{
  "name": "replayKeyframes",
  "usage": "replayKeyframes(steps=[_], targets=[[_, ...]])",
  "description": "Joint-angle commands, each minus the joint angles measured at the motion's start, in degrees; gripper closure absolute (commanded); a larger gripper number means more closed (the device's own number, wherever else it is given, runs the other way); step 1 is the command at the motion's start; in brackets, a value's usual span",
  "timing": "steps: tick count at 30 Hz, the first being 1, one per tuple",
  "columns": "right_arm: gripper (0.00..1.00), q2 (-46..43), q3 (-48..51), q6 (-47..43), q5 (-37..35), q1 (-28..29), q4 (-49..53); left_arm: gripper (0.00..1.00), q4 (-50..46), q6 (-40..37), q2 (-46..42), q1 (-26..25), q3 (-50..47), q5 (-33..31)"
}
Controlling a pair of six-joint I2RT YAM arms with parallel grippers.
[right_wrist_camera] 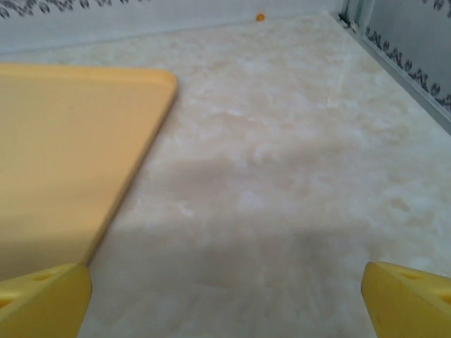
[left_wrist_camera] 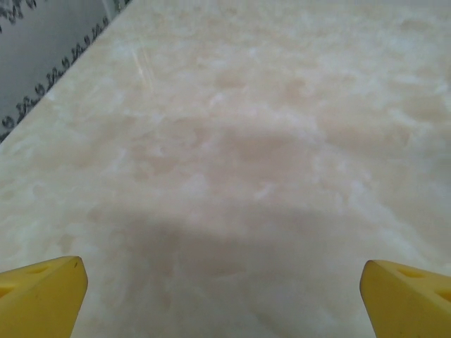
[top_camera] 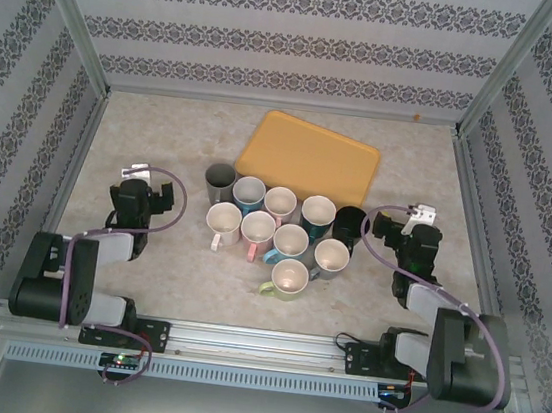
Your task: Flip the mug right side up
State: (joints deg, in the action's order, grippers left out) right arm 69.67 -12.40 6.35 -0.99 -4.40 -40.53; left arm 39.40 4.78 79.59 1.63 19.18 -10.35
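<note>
Several mugs stand bunched in the middle of the table. The white mug, pink mug and green mug show pale insides, mouths up. The grey mug and black mug look dark on top, and I cannot tell which way up they are. My left gripper is open over bare marble, left of the cluster. My right gripper is open to the right of the black mug. Neither gripper has anything between its yellow fingertips.
A yellow tray lies flat behind the mugs, its corner close to my right gripper's left finger. Patterned walls and metal posts enclose the table on three sides. A small orange speck sits by the back wall.
</note>
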Motion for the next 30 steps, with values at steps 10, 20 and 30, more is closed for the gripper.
replayKeyframes(steps=[10,20,30], targets=[[0.02,16.11,-6.81,-1.97,-1.78,3.66,-13.04,0.00,16.10,-2.63,11.22,-1.42,1.94,4.65],[0.02,17.17,-9.13,-3.45,-6.93,6.07,-12.23,0.00,15.32,-3.38,11.47,-2.15,2.62,3.73],[0.02,17.12,-8.94,-4.48,-6.57,6.75,-12.60,0.00,16.28,-3.46,11.29,-2.16,2.07,3.96]])
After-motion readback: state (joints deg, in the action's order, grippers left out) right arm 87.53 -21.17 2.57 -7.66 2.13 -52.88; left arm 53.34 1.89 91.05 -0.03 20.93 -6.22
